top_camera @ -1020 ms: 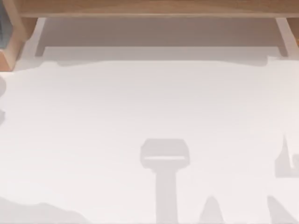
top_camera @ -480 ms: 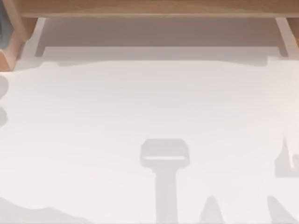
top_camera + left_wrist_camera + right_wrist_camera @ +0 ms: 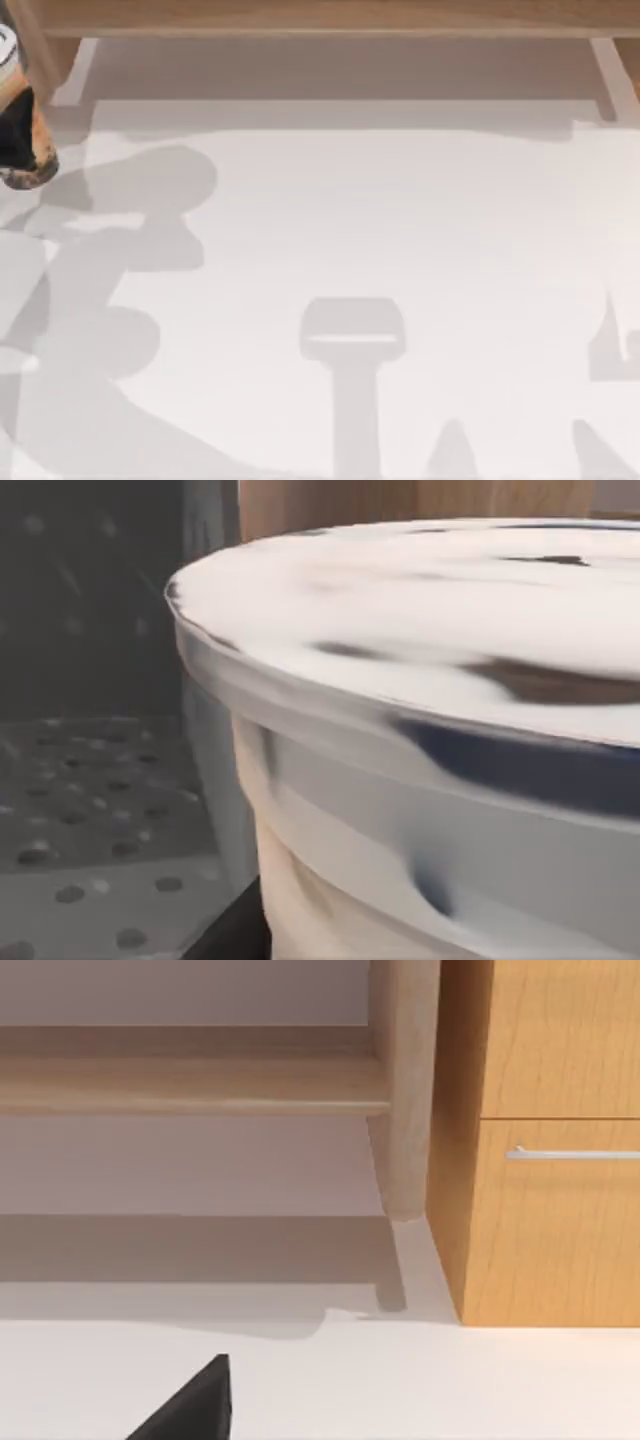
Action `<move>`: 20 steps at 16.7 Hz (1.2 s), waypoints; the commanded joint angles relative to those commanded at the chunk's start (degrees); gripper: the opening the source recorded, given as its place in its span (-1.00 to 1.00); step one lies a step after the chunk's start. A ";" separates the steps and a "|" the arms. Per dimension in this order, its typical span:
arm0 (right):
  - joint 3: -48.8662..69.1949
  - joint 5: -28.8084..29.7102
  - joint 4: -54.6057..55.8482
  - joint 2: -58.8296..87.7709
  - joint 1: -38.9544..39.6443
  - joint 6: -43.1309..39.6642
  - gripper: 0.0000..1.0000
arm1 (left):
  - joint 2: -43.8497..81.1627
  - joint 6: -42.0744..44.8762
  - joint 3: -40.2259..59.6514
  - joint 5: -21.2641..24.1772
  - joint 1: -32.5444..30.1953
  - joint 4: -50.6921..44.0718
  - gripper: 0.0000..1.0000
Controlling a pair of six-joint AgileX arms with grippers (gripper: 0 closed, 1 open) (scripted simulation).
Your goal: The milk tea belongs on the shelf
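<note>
Pale, whitish cup of milk tea [image 3: 28, 178] with a tan-brown, dark-speckled round end: located at the 9 o'clock edge of the top view, off the tabletop [image 3: 400, 230] surface and not yet on the shelf. A pale rim, black gripper parts and the brown end are exposed there, the last directed toward 6 o'clock. In the left wrist view the milk tea [image 3: 400, 680] is seen very close, lid rim foremost.

Black two-finger left hand [image 3: 15, 135]: judged to be closed on the cup, which is gripped at its body. The hold is judged to serve carriage toward the shelf, the cup being kept clear of the tabletop. The pose is taken as raised, since a broad arm shadow [image 3: 120, 260] is cast from 9 toward 7 o'clock.

Wide light-brown wooden shelf [image 3: 300, 15] with long board, pale uprights and shaded beige recess: set along 12 o'clock. Its left upright [image 3: 75, 70] is near the held cup, at about 10 o'clock.

Black right hand [image 3: 190, 1405]: idle and low over the tabletop, faced toward the shelf [image 3: 200, 1085] and an orange-brown wooden cabinet [image 3: 540, 1220] with a metal drawer handle [image 3: 570, 1153]. Whether it is open or closed cannot be told.
</note>
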 joint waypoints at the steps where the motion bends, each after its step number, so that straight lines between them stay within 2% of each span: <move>1: 0.00 0.00 0.00 0.00 0.00 0.00 1.00 | -1.17 -0.44 -1.00 -0.90 -3.82 -1.10 -1.00; 4: 0.00 0.00 0.00 0.00 0.00 0.00 1.00 | -2.47 -1.15 -0.97 -4.71 -14.23 -4.72 -1.00; 7: 0.00 0.00 0.00 0.00 0.00 0.00 1.00 | -3.10 -1.45 2.11 -9.68 -21.24 -8.84 -1.00; 13: 0.00 0.00 0.00 0.00 0.00 0.00 1.00 | -7.60 -1.58 6.16 -19.99 -30.25 -16.05 -1.00; 20: 0.00 0.00 0.00 0.00 0.00 0.00 1.00 | -10.13 0.64 10.99 -33.12 -37.26 -26.10 -1.00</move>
